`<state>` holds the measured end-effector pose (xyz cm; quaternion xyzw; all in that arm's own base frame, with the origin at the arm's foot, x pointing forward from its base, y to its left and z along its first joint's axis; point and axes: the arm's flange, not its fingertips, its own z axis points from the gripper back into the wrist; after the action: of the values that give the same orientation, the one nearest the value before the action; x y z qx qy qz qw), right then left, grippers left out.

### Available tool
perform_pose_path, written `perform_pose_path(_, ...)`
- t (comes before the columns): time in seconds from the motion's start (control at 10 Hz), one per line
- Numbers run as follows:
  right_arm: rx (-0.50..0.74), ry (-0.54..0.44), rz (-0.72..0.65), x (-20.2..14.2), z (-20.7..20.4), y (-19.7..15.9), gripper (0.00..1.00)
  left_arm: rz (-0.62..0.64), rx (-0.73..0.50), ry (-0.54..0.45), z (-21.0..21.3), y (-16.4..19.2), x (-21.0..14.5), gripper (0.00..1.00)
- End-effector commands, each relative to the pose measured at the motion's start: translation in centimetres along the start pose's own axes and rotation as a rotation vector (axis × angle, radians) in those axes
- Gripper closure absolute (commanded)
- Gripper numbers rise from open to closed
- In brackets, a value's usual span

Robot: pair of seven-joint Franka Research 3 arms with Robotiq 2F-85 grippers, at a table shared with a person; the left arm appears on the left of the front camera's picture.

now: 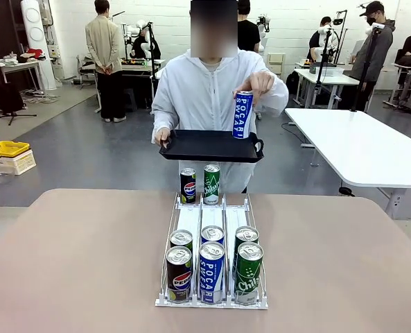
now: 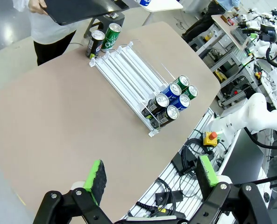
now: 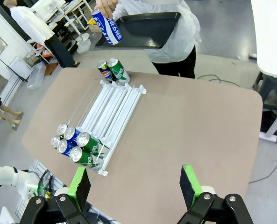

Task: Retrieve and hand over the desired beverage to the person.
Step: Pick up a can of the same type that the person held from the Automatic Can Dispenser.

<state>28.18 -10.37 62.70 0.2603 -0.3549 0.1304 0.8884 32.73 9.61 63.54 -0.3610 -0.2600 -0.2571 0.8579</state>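
The person [image 1: 208,87] in a white hooded jacket stands at the far side of the table. One hand holds a black tray [image 1: 211,146]; the other hand grips a blue Pocari Sweat can [image 1: 242,114] upright on the tray [image 3: 140,30]. That blue can [image 3: 107,29] also shows in the right wrist view. A clear dispenser rack [image 1: 213,236] on the table holds several cans at its near end: Pepsi [image 1: 179,273], Pocari [image 1: 211,272] and green Chilsung [image 1: 247,272]. My left gripper [image 2: 152,179] and right gripper [image 3: 136,185] are open, high above the table's near side, holding nothing.
A Pepsi can [image 1: 188,185] and a green can [image 1: 211,183] stand at the rack's far end. White tables [image 1: 361,142] stand to the right behind the person. Other people stand farther back. A yellow bin [image 1: 5,148] sits on a pale crate at left.
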Motion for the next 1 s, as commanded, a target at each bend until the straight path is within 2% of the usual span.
perform_pose_path(0.0, 0.027, -0.006, 0.013, -0.1, -0.1, 0.04, 0.0, -0.021, -0.013, -0.009, 0.1, 0.04, 0.06, 0.0)
perform_pose_path(0.9, 0.027, -0.006, 0.013, -0.1, -0.1, 0.04, 0.0, -0.021, -0.013, -0.009, 0.1, 0.04, 0.06, 0.0)
